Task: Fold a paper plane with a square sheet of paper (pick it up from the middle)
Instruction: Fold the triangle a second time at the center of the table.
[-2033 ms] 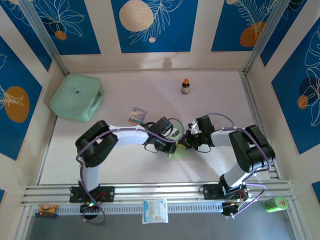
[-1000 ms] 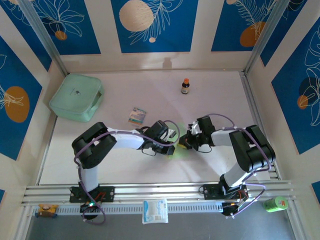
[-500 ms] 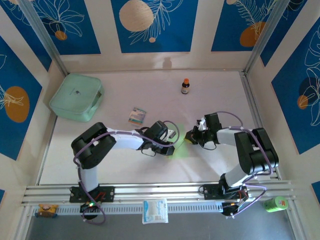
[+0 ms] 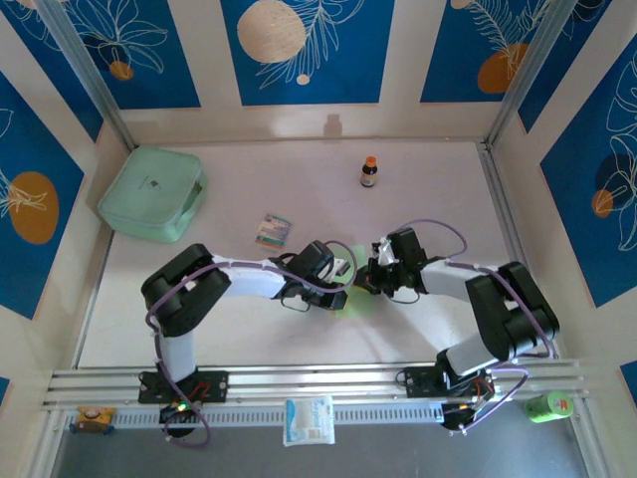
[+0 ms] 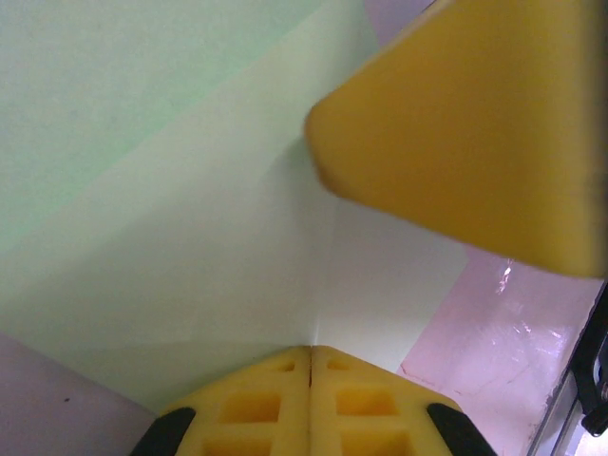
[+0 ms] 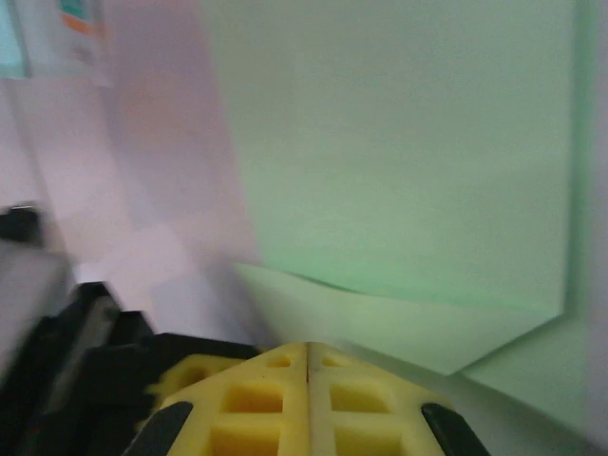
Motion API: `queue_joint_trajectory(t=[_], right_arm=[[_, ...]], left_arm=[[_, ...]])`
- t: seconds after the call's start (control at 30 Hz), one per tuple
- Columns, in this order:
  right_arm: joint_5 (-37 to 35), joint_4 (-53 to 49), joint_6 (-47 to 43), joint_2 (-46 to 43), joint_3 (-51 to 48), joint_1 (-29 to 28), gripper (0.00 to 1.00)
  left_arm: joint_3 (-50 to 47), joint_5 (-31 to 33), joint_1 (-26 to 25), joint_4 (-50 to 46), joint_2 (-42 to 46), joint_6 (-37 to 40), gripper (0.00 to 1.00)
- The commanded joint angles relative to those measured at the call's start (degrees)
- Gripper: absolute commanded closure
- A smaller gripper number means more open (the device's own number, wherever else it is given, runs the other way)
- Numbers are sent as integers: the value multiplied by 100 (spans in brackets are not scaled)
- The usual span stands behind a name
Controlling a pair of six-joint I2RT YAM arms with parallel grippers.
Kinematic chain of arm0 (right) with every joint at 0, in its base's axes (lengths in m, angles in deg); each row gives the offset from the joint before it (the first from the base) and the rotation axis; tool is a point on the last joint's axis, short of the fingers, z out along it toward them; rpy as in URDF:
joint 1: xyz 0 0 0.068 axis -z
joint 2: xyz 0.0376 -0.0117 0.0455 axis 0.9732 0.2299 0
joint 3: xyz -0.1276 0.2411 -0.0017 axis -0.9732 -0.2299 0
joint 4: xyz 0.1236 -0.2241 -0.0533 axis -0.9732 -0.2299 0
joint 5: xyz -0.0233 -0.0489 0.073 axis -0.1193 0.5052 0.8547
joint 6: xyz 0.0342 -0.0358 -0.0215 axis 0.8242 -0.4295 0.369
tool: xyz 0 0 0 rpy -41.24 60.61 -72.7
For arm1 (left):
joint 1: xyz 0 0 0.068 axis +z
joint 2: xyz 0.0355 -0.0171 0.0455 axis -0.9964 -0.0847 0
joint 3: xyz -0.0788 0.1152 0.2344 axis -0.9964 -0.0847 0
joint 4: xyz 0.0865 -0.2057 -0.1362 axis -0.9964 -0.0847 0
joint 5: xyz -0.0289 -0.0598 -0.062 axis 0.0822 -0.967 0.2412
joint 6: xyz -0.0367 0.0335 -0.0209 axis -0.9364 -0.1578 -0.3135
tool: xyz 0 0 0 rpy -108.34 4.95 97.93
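Yellow pads of my left pincer (image 5: 310, 356) sit pressed together at bottom centre, tips against the folded square sheet of paper (image 5: 171, 218), which spreads to the upper left. My right pincer (image 6: 307, 350) is closed too. Both meet mid-frame over the pale table (image 4: 438, 199). Whether either nips the paper I cannot tell.

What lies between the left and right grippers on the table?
The creased square sheet of paper. The left wrist view shows it stretching from the left gripper to the right gripper's yellow fingers.
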Motion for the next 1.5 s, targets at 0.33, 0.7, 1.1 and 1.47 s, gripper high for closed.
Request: queue_joint_trajectory(t=[0.33,0.7,1.1,1.47], right_arm=[[-169,-78,-20,571,-80,238,100],[-62,-122,-25,541,47,242,100],[94,-209,-124,-408,-53,-194,99],[190,288,196,-436,-487,-773,99]], left_arm=[[-149,-453,-12,-864,83,-8,100],[-684,-416,-21,-471,277,-185,100],[-674,-218,-25,-431,206,-243,100],[-677,-166,-19,-430,228,-261,100]])
